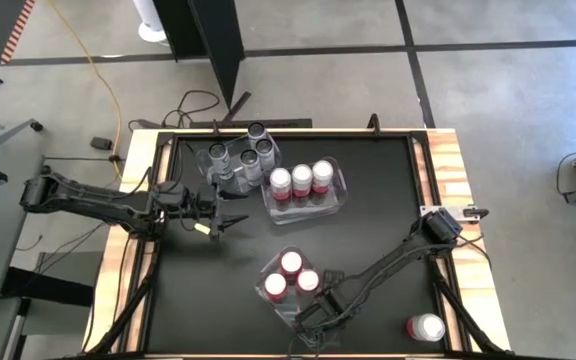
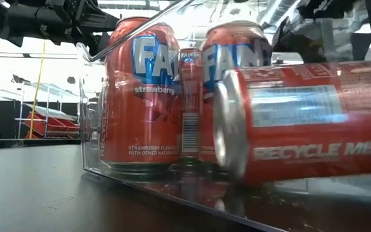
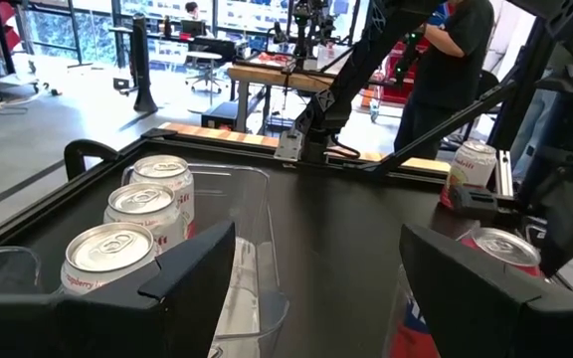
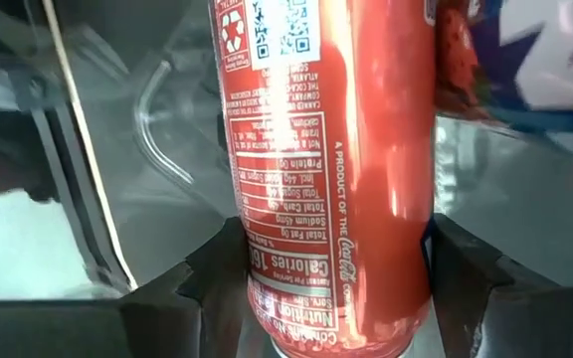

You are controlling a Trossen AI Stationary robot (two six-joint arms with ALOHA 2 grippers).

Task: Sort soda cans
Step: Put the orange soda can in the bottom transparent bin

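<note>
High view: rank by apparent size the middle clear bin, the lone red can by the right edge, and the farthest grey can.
1. middle clear bin
2. lone red can and farthest grey can: near alike, so not ranked.

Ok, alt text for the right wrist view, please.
A red soda can fills the frame, label text upside down, between the right hand's two dark fingers. The clear plastic bin wall curves behind it.

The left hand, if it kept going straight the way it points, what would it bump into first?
Probably nothing soon: the left hand points across bare black table, between the bin of cans and another can. Far off stands the other arm's base; depth is unclear.
</note>
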